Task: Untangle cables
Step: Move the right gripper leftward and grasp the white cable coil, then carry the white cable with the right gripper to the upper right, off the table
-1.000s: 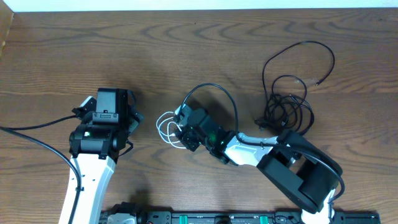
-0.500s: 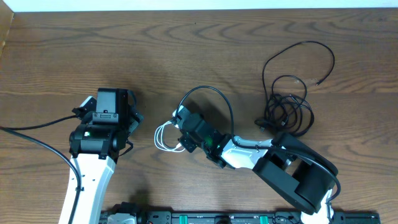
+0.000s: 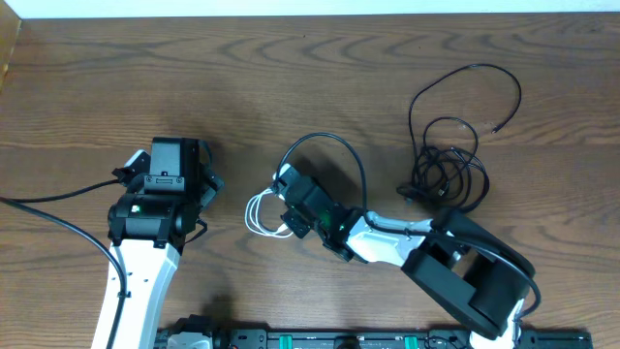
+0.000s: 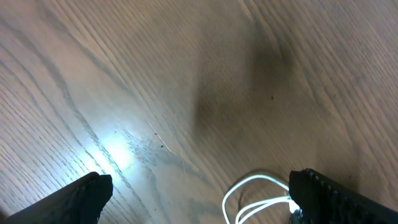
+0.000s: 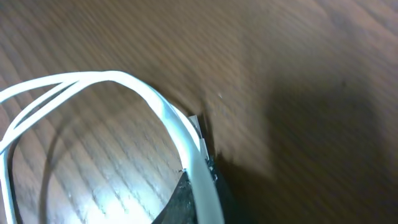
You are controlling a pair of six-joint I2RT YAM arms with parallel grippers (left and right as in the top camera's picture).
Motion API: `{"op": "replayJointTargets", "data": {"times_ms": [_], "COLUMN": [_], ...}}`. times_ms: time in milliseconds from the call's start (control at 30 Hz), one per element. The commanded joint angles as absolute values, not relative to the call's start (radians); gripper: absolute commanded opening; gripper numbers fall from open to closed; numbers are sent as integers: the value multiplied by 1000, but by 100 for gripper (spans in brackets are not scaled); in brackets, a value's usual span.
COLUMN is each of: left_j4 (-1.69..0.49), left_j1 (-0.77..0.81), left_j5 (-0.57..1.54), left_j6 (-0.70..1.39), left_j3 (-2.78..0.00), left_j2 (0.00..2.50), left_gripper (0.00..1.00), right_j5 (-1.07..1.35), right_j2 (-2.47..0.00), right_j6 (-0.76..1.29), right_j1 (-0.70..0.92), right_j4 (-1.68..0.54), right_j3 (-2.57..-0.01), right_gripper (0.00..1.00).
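Counting first: two arms, two grippers, one white cable point(image 3: 256, 213), the right arm's own black cord looping point(image 3: 325, 136) at centre, and one black bundle point(image 3: 448, 173) on the robot's right w/ a big loose loop arching above it. How many strands sit in that bundle can't be told.

Right gripper point(image 3: 287, 215) is at table centre, jaws pinched together on the white cable. Its wrist view shows the white cable point(image 5: 171, 121) as a double strand curving down into the dark fingertip point(image 5: 174, 208) at the bottom edge. White loops fan out toward the left arm, flat on the wood. The black cord loop starts just beside the same gripper & arches above it, then runs back on top of the right arm.

Left gripper point(image 4: 199, 202) hangs over bare wood, jaws spread wide, nothing betw. them. Its fingers point(image 4: 78, 199) show at both lower corners, and the white cable point(image 4: 256, 178) peeks in near the lower-right one.

Others: wooden table point(image 3: 291, 68), a thick black cord point(image 3: 48, 206) trailing off the left arm, an equipment rail point(image 3: 339, 340) along the near edge. The black bundle lies well apart from both grippers and from the right arm's base.
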State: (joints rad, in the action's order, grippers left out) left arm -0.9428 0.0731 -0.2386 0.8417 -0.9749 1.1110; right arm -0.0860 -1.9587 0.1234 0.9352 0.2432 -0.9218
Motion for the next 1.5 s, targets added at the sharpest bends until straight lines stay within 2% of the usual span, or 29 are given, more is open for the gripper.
{"op": "replayJointTargets", "data": {"times_ms": [0,267,700,1000,1467], "left_j4": [-949,-949,-949,-949,-949], "left_j1": [68,68,68,68,68], "left_j5": [-255,-255,-255,-255,-255], "left_j6": [851,851,851,851,851], "left_j3": [-971,-971,-971,-971,-971], "left_j2": [1117,1117,1117,1117,1117], "left_gripper": [98,98,98,98,98], "right_j5": [-109,-234,-229,-179,-147], "right_j2": [-1895,-1774,-1579,-1404,-1258], "right_j6": [142,187,285,284,284], "right_j1": [936,935,877,771,533], "right_j4": [188,27,-131,-236,-223], "right_j3": [-923,-923,-923,-923,-923], "right_gripper": [1,1,1,1,1]}}
